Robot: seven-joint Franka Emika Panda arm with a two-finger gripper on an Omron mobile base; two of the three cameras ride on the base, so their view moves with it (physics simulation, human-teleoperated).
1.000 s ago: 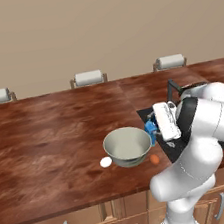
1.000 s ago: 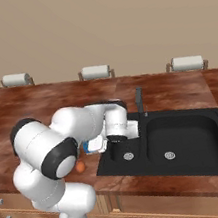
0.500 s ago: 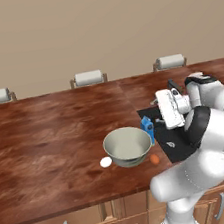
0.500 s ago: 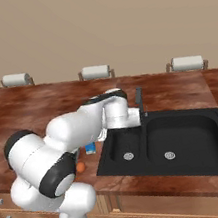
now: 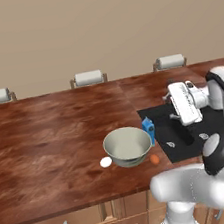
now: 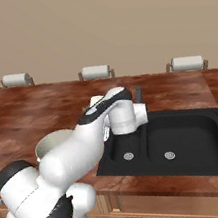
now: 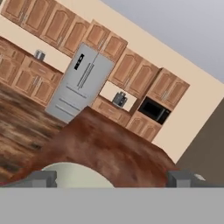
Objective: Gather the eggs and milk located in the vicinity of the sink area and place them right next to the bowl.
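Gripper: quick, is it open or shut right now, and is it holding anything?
Gripper: open, holding nothing; its fingertips stand wide apart in the hand view.

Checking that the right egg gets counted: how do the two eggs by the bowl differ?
Colour: the brown egg is orange-brown, the white egg is white. Place: in the left base view the brown egg lies at the right of the bowl, between it and the sink, below the milk; the white egg lies at the bowl's left. They share their small size and both rest on the counter, close against the bowl.
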